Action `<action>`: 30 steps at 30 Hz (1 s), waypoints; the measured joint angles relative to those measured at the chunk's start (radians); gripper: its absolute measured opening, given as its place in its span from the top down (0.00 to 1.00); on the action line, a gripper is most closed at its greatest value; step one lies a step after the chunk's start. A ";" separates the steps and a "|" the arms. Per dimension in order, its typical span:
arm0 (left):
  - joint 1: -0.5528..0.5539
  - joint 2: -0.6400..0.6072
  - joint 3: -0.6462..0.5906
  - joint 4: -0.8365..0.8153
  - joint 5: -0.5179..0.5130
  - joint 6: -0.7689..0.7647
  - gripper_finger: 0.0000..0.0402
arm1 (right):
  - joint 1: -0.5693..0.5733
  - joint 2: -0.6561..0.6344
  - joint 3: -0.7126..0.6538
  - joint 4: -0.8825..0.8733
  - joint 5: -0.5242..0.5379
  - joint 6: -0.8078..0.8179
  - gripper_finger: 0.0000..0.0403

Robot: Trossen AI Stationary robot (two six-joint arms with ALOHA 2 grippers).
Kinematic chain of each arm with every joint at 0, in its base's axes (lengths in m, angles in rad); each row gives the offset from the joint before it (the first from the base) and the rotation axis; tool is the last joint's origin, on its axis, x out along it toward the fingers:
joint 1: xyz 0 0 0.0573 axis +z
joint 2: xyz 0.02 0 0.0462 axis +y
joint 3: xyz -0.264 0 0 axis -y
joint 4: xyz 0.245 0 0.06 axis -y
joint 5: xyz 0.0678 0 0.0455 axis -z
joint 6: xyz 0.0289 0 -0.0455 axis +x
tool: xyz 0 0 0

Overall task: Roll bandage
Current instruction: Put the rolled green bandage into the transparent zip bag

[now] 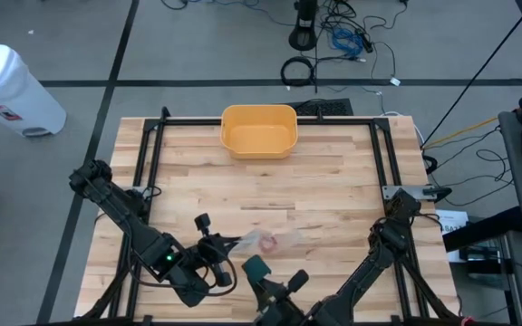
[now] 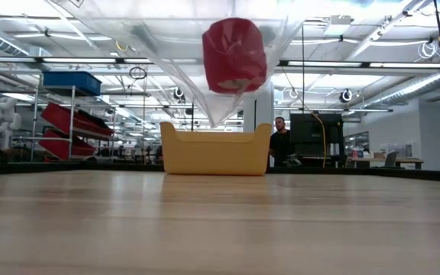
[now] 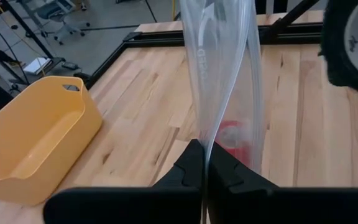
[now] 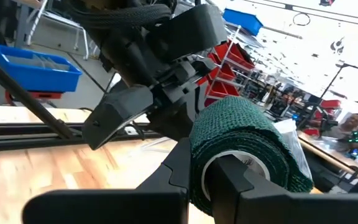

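The wooden table [image 1: 333, 195] carries a yellow tub [image 1: 259, 129] at the middle of its far edge, well apart from both arms, which work at the near edge.

The left gripper [image 3: 204, 163] has its two fingers pressed together on the edge of a clear plastic bag [image 3: 224, 74]. The bag hangs stretched above the table; in the low view it sits high in the air in front of the tub, and a red bandage roll [image 2: 234, 55] lies inside it.

The right gripper [image 4: 205, 177], at the near edge just beside the left one, is clamped narrowly on a dark green bandage roll [image 4: 247, 152]: one finger goes through the roll's white core and the other presses on the outside of the wrap. The roll is held off the table, close to the left arm's wrist.

Beyond the table, a person [image 2: 281, 143] stands in the room behind the tub
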 joint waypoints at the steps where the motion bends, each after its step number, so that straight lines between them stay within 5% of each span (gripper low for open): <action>1: 0.000 0.000 0.000 0.000 0.000 0.000 1.00 | -0.004 0.000 0.000 0.002 0.000 -0.009 0.94; 30: -0.004 0.000 0.000 -0.016 0.006 0.056 1.00 | -0.103 0.000 0.000 0.018 -0.030 -0.122 0.94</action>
